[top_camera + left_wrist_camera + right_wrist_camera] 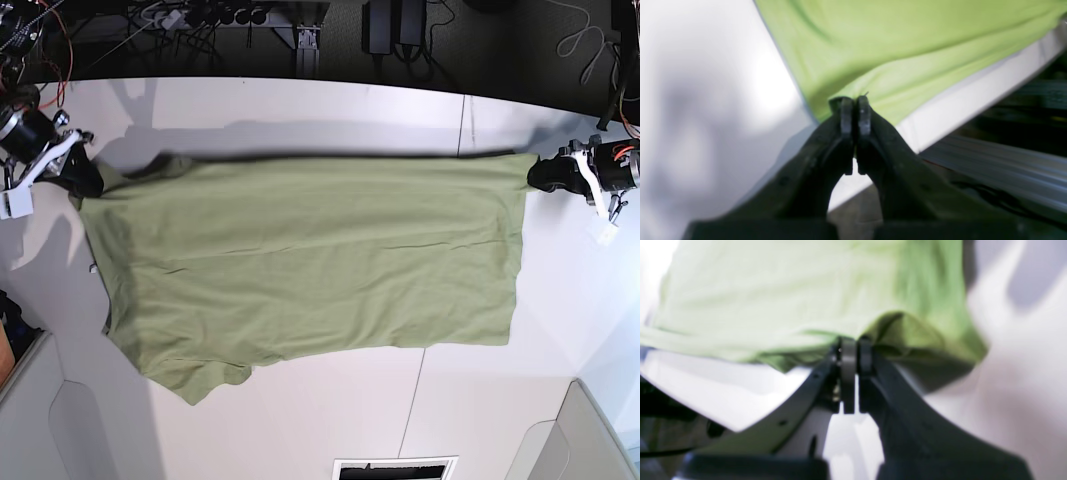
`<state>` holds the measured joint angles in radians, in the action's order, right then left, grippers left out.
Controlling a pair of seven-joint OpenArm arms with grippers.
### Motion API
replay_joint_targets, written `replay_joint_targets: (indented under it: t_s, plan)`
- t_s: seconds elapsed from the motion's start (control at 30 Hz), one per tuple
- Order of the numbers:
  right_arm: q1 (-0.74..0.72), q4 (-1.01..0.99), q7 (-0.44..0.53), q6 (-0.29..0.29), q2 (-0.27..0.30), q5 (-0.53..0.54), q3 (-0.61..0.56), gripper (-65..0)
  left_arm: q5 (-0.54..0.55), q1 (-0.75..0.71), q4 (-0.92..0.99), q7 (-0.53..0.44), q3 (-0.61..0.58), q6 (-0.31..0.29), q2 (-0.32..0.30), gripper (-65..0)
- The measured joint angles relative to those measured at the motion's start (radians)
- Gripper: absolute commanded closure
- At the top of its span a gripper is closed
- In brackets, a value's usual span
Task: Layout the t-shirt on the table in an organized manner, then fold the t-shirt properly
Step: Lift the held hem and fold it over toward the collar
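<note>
The olive-green t-shirt lies spread across the white table, stretched along its far edge between both arms. My left gripper is at the shirt's right far corner; in the left wrist view the left gripper is shut on the hem of the t-shirt, near the table edge. My right gripper is at the left far corner; the right wrist view shows the right gripper shut on a bunched fold of the t-shirt.
Cables and power strips lie beyond the table's far edge. A thin dark seam crosses the tabletop on the right. Grey panels stand at the near corners. A metal frame rail runs below the table edge.
</note>
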<state>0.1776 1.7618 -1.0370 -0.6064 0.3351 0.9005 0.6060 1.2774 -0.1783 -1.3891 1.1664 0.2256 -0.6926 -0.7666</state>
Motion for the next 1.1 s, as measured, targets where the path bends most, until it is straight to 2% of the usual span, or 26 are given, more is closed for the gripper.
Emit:
replay_joint_targets:
  t_s: [0.23,0.37,0.53,0.63,0.67,0.73,0.77,0.83,0.97,1.1]
  plan:
    - [-0.167,-0.133,0.022,0.000,0.000,-0.068,-0.047,0.0,-0.186,0.063,0.001,-0.184,-0.004,0.001,0.028,0.0]
    - [-0.246,-0.217,0.030,0.001,0.000,-0.070,-0.105,0.0,-0.294,0.085,0.013,-0.300,-0.006,0.000,0.056,0.0]
    - [-0.324,-0.275,0.047,0.004,0.000,-0.143,-0.195,0.0,-0.458,0.090,0.047,-0.483,-0.026,0.000,0.090,0.0]
    - [-0.344,-0.299,0.056,0.008,0.000,-0.169,-0.229,-0.8,-0.489,0.113,0.089,-0.494,-0.032,0.000,0.102,0.0]
    - [-0.340,-0.301,0.055,0.008,-0.002,-0.172,-0.235,-9.6,-0.490,0.119,0.101,-0.494,-0.035,0.000,0.105,-0.8]
    - [-0.335,-0.304,0.044,0.029,-0.006,-0.178,-0.236,-25.5,-0.489,0.124,0.116,-0.498,-0.036,0.000,0.113,-13.7]
    - [-0.334,-0.305,0.045,0.029,-0.008,-0.180,-0.236,-29.3,-0.489,0.126,0.118,-0.498,-0.037,0.000,0.114,-19.5]
    - [-0.337,-0.302,0.048,0.030,-0.008,-0.172,-0.236,-29.9,-0.484,0.128,0.119,-0.498,-0.037,0.000,0.110,-26.4]
    - [-0.336,-0.250,0.044,0.029,-0.011,-0.165,-0.229,-29.9,-0.453,0.138,0.096,-0.492,-0.027,0.000,0.079,-27.0]
    - [-0.338,-0.209,0.055,0.029,-0.008,-0.164,-0.212,-29.5,-0.422,0.163,0.050,-0.495,0.072,0.000,0.081,-27.0]
